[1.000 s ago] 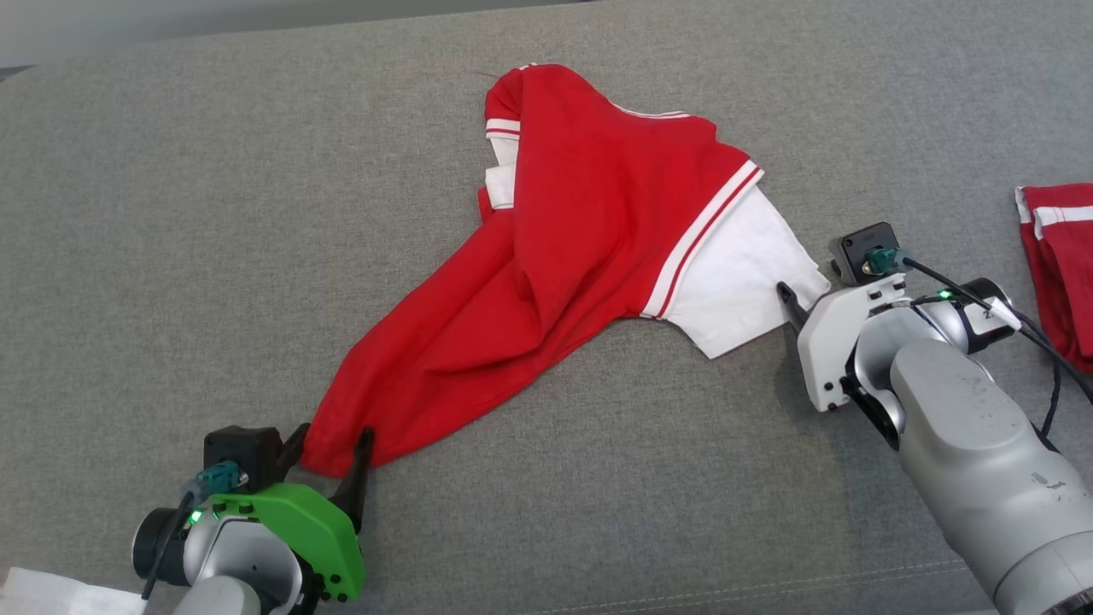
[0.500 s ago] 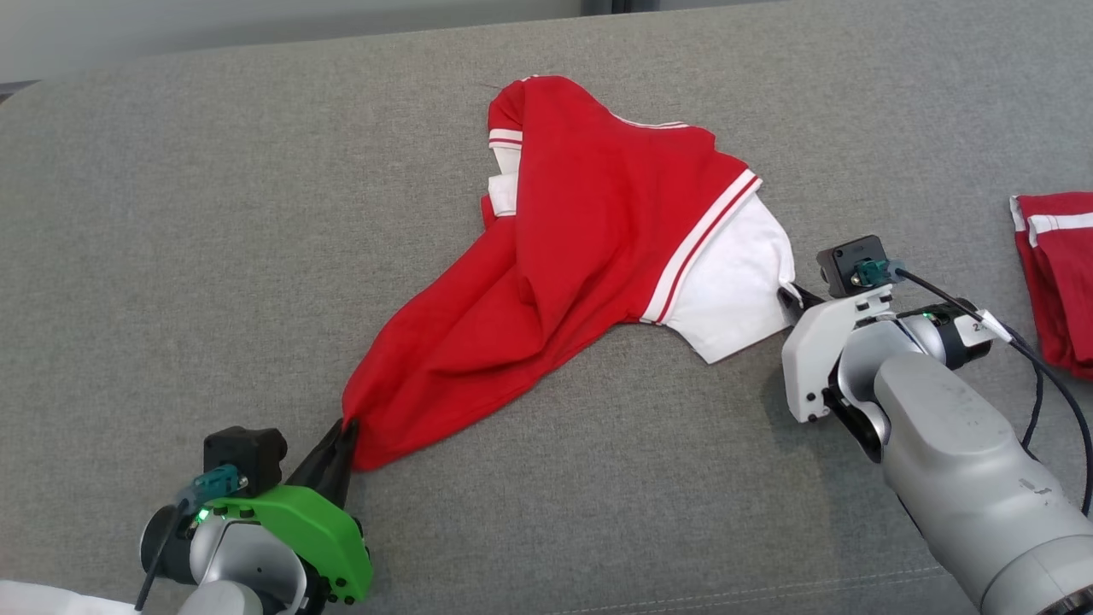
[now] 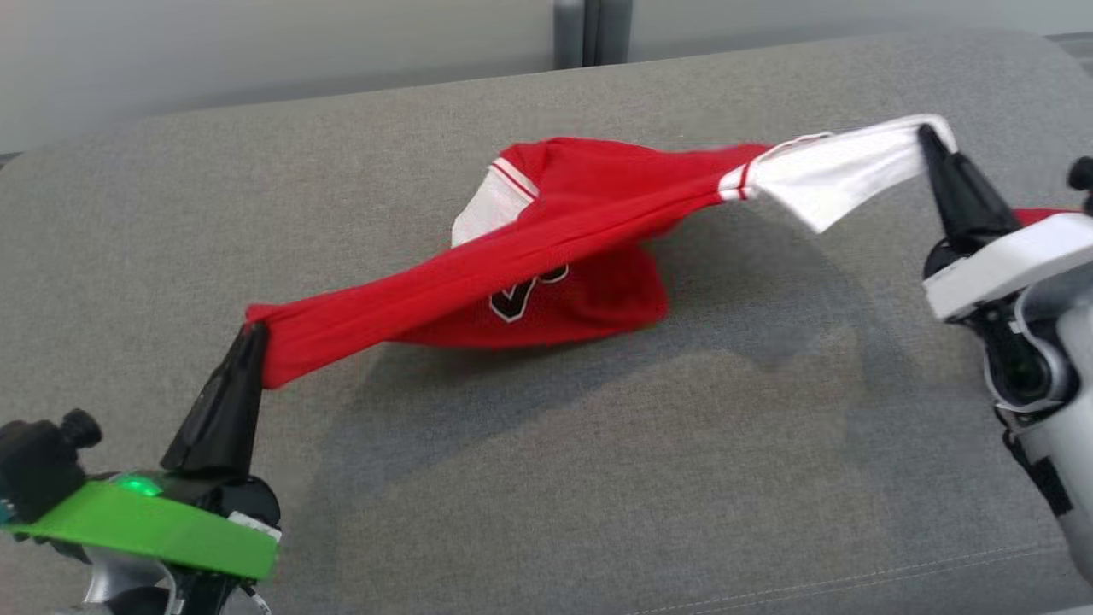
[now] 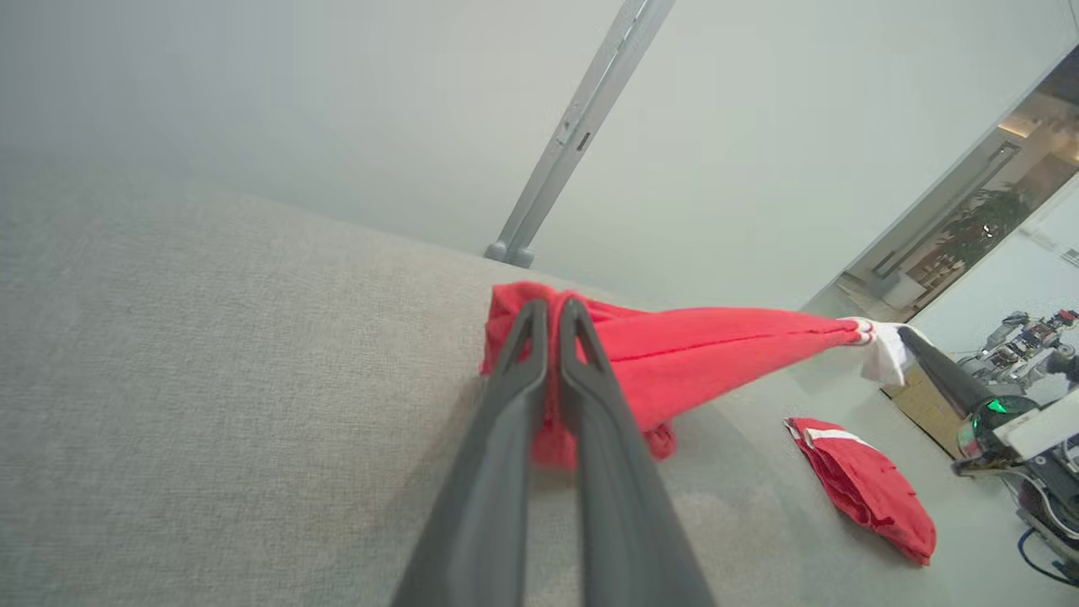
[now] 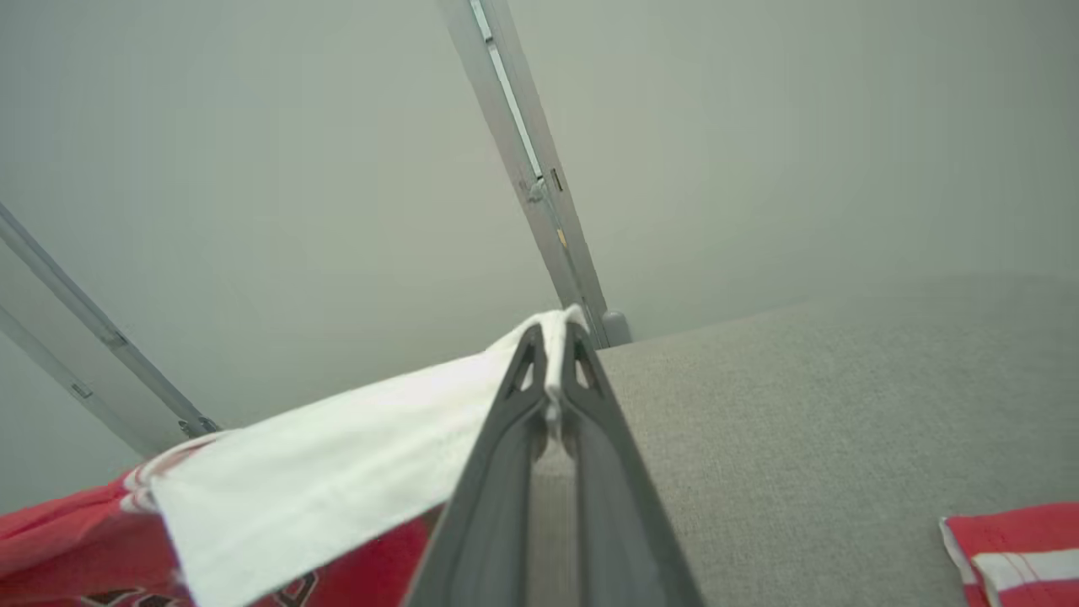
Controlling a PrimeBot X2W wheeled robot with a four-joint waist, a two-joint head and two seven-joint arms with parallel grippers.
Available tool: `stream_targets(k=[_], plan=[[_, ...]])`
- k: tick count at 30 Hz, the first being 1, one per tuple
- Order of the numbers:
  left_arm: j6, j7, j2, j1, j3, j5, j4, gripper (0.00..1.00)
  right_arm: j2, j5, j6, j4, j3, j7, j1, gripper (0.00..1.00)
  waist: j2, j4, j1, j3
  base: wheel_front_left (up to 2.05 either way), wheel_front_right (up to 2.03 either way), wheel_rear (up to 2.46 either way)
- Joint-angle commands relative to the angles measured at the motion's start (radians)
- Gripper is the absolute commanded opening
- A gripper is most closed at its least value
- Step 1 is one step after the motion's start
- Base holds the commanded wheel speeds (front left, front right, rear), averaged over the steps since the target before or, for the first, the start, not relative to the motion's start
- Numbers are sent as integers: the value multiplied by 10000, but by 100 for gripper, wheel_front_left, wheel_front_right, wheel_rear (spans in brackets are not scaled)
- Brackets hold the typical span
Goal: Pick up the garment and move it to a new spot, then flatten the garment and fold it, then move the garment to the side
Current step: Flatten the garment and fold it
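The garment (image 3: 598, 295) hides most of its own black print (image 3: 511, 304).

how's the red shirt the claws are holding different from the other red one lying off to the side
The held shirt is pulled out long between the left claw and the right claw, its ends raised and its middle on the grey cushion; the second shirt lies folded there, touched by neither. The held shirt shows a white sleeve and black print; the second shirt a white stripe. Both are red with white trim.

Office-type lab: frosted glass partitions (image 4: 759, 126), aluminium posts (image 4: 582, 126), robot rigs (image 4: 1028, 330) in background, grey upholstered worktop (image 3: 598, 478).
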Motion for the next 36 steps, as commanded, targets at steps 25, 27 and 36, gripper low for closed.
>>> stream_targets(k=[25, 27, 36], plan=[[1616, 3901, 1600, -8059, -225, -1190, 1795, 0, 2895, -972, 1, -1819, -4400, 3142, -5308, 0, -1, -1349, 0, 2683, 0, 0, 0], [1474, 3484, 1522, -9297, -387, -663, 3061, 0, 3145, -1572, 1, -574, -4741, 2530, -6486, 0, -1, -1299, 0, 2813, 0, 0, 0], [195, -142, 979, -12797, -302, 571, 6769, 0, 3397, -633, -1, 2942, -4891, -723, -10284, 0, -1, -1339, 0, 3062, 0, 0, 0]])
